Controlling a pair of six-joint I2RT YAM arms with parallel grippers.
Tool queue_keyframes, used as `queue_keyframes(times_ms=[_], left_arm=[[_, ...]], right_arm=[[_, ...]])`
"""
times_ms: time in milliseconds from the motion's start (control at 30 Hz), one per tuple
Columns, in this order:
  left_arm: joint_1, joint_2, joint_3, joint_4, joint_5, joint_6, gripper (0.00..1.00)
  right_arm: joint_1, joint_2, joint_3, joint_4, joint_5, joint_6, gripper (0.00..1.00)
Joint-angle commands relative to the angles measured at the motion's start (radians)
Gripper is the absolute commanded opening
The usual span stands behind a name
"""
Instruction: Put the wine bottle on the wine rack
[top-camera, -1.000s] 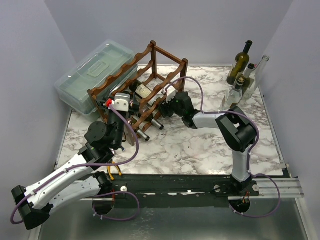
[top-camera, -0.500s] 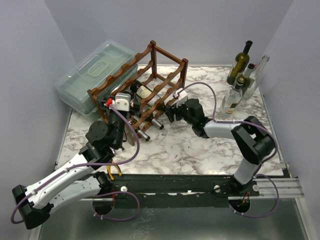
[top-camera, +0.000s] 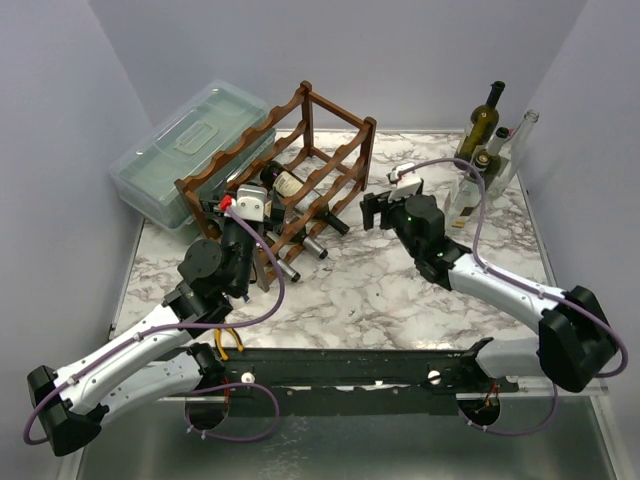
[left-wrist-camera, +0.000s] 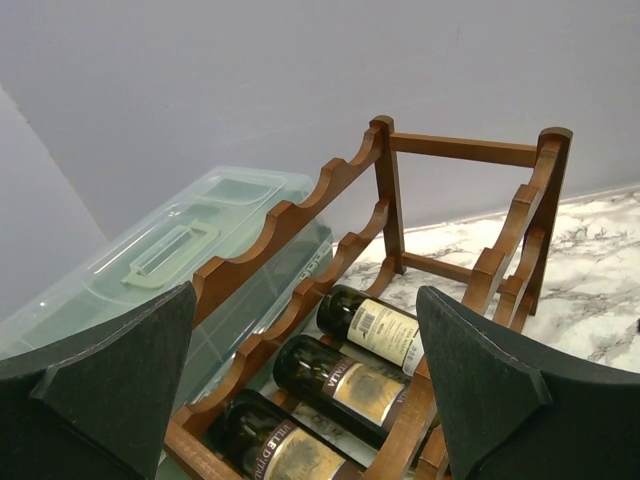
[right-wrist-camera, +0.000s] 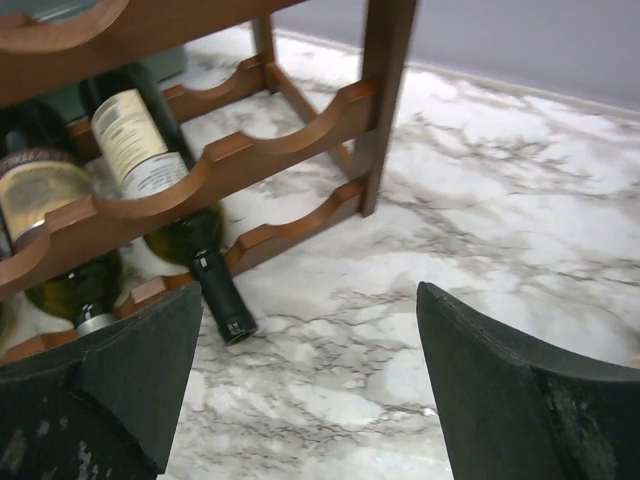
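The dark wooden wine rack (top-camera: 325, 165) stands at the back left of the marble table. Three wine bottles lie side by side in its bottom tier. The farthest, a white-labelled wine bottle (top-camera: 292, 184) (right-wrist-camera: 140, 140) (left-wrist-camera: 385, 330), rests in the scalloped rails with its black-capped neck (right-wrist-camera: 220, 300) sticking out over the table. My right gripper (top-camera: 374, 212) (right-wrist-camera: 320, 390) is open and empty, a short way right of that neck. My left gripper (top-camera: 240, 196) (left-wrist-camera: 310, 400) is open and empty above the rack's near-left end.
A translucent lidded plastic box (top-camera: 185, 150) (left-wrist-camera: 170, 255) sits behind the rack on the left. A dark green bottle (top-camera: 480, 125) and clear bottles (top-camera: 470, 185) stand at the back right corner. Grey walls close the table in on three sides.
My right gripper opened wide and drew back to the right, away from the rack, leaving the white-labelled bottle lying in the bottom tier. The left arm barely moved.
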Motion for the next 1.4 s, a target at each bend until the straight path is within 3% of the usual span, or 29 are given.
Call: queue_keyframes(times_ms=[0, 233, 467, 667, 933, 1233, 1367], left_arm=[[0.001, -0.003, -0.015, 0.017, 0.015, -0.017, 0.92], [0.000, -0.008, -0.016, 0.012, 0.021, -0.023, 0.92], [0.000, -0.003, -0.015, 0.008, 0.026, -0.032, 0.92], [-0.001, -0.001, -0.006, 0.003, 0.029, -0.039, 0.93], [-0.001, -0.004, -0.013, 0.003, 0.029, -0.037, 0.93], [-0.001, 0.011, -0.004, 0.002, 0.024, -0.042, 0.94], [-0.001, 0.012, 0.005, -0.044, 0.117, -0.068, 0.97]], right_arm=[[-0.012, -0.078, 0.050, -0.111, 0.234, -0.028, 0.91], [-0.109, -0.127, 0.188, -0.167, 0.291, -0.069, 0.97], [-0.323, -0.092, 0.364, -0.370, 0.320, 0.127, 0.98], [-0.569, -0.059, 0.434, -0.543, 0.113, 0.295, 0.98], [-0.590, -0.036, 0.401, -0.559, 0.021, 0.283, 0.96], [-0.591, 0.022, 0.376, -0.543, 0.097, 0.225, 0.75], [-0.591, 0.037, 0.370, -0.540, 0.043, 0.224, 0.63]])
